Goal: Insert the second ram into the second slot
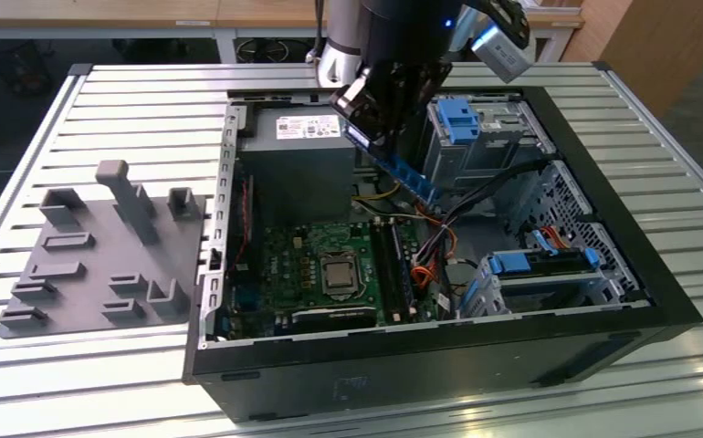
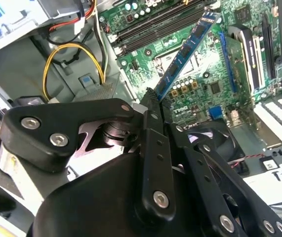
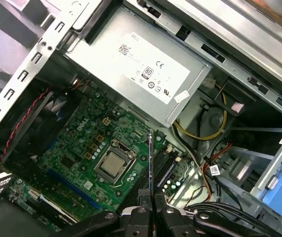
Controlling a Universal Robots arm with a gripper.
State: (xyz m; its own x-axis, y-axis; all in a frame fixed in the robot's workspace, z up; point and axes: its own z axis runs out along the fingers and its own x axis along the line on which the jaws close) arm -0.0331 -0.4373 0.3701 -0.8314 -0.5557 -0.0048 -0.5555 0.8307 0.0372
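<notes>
Black metal gripper (image 2: 153,98) clamped tight on long thin blue circuit-board second ram (image 2: 186,49), tilted above green motherboard (image 1: 290,265), inside open black computer case (image 1: 424,365)

Arm (image 1: 394,46) upright, gripper (image 2: 154,95) aimed down, fingers (image 2: 153,128) pinched tight on second ram (image 2: 186,52).

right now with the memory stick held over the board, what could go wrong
The hand grips the memory stick by one end only, so it may pivot when pressed.
The stick hangs tilted above the slots; it could enter crooked.
Loose wires lie beside the slots and might snag.
</notes>
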